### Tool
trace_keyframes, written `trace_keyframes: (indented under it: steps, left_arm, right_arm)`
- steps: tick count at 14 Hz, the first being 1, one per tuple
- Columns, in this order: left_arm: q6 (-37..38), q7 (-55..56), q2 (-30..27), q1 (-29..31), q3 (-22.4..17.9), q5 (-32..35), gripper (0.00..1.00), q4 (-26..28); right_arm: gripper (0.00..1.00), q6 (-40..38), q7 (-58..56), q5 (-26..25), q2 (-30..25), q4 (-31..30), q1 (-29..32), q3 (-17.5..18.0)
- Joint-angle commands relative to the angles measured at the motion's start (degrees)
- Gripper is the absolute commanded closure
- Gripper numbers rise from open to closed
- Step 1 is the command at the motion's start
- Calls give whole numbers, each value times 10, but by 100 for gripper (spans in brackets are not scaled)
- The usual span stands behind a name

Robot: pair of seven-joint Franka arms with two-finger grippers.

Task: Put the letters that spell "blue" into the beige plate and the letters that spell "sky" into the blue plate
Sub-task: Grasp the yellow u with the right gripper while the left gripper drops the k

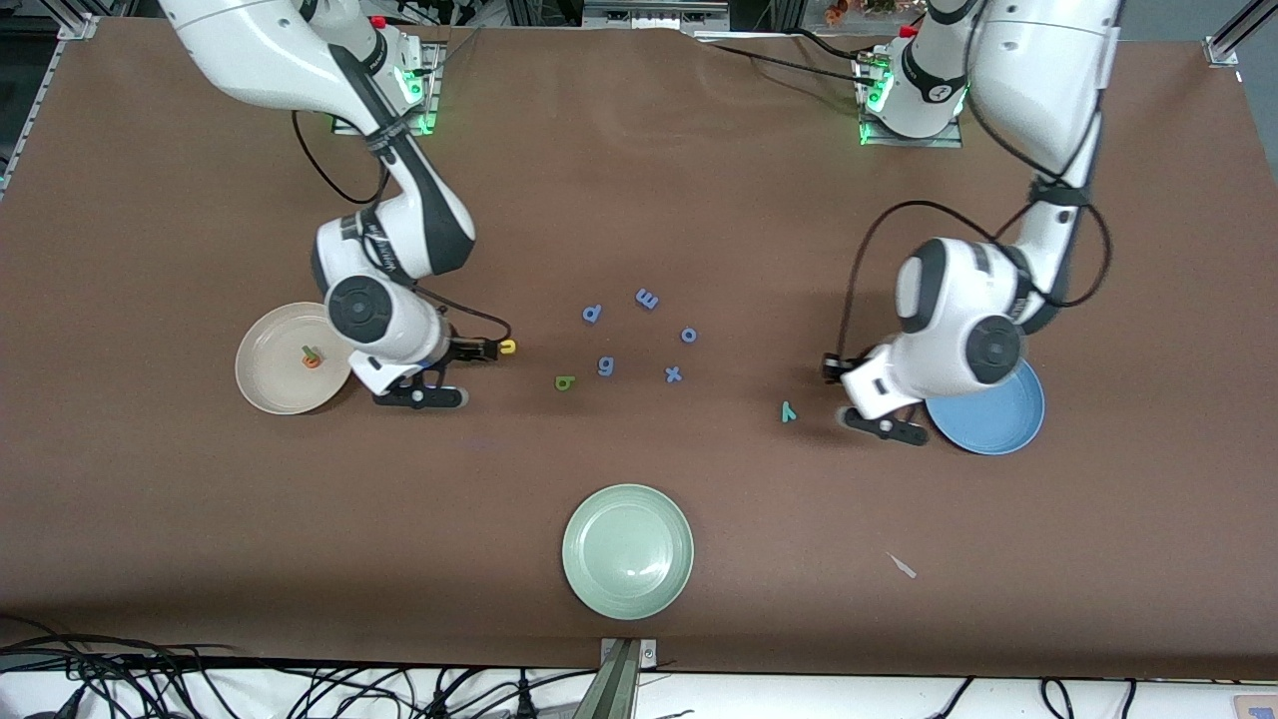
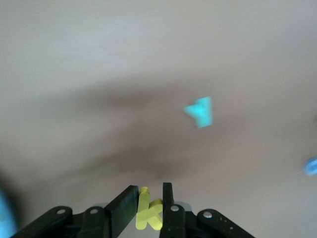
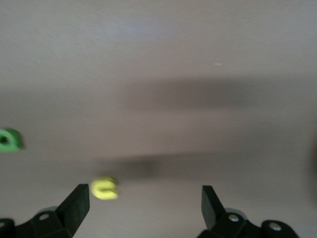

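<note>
The beige plate [image 1: 270, 384] lies toward the right arm's end, with the orange e [image 1: 312, 361] and a thin green l [image 1: 308, 350] in it. My right gripper [image 1: 491, 350] [image 3: 146, 198] stands open just beside that plate. The yellow u [image 1: 507, 347] [image 3: 104, 188] lies on the table close to one of its fingertips. The green b [image 1: 564, 382] [image 3: 9, 140] lies a little nearer the front camera. My left gripper [image 1: 831, 367] [image 2: 149, 198] is shut on the yellow k [image 2: 148, 213] over the table beside the blue plate [image 1: 998, 424]. The teal y [image 1: 788, 410] [image 2: 200, 111] lies close by.
Several blue-purple letters lie mid-table: p [image 1: 592, 314], m [image 1: 647, 298], o [image 1: 689, 335], g [image 1: 605, 365] and x [image 1: 673, 374]. A pale green plate [image 1: 627, 551] sits near the front edge. A small white scrap [image 1: 902, 565] lies toward the left arm's end.
</note>
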State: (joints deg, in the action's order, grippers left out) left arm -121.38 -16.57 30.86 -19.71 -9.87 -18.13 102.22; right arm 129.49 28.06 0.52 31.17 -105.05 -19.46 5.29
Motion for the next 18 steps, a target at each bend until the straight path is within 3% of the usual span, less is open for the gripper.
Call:
trace_keyframes:
  steps: [1, 3, 6, 8, 9, 10, 11, 16, 18]
  left_arm:
    - [3, -128, -12, 18, -38, 23, 95, 23]
    - [2, -215, -6, 24, -81, 23, 95, 23]
    - [-4, -275, 5, 40, -102, 26, 95, 20]
    - [-5, -284, 12, 41, -105, 32, 85, 18]
    - [-6, -284, 13, 41, -105, 32, 70, 18]
    - [-14, -284, 14, 41, -105, 32, 39, 18]
    - [-21, -284, 14, 41, -107, 35, 25, 18]
    - [-20, -273, 12, 21, -98, 21, 20, 12]
    - [-22, -257, 33, -24, -88, -71, 20, -1]
  right_arm:
    - [0, 42, 59, 6, 27, 11, -36, -2]
    - [0, 90, 62, 6, 36, -10, -41, -2]
    - [0, 113, 62, 6, 36, -33, -44, -2]
    - [5, 112, 62, 5, 35, -40, -44, -2]
    - [9, 111, 61, 5, 32, -46, -44, -2]
    - [13, 110, 56, 5, 29, -52, -44, -2]
    - [19, 107, 53, 5, 25, -59, -44, -2]
    - [38, 79, 40, 5, 8, -64, -44, -2]
    - [44, 79, 35, 6, 8, -64, -44, -2]
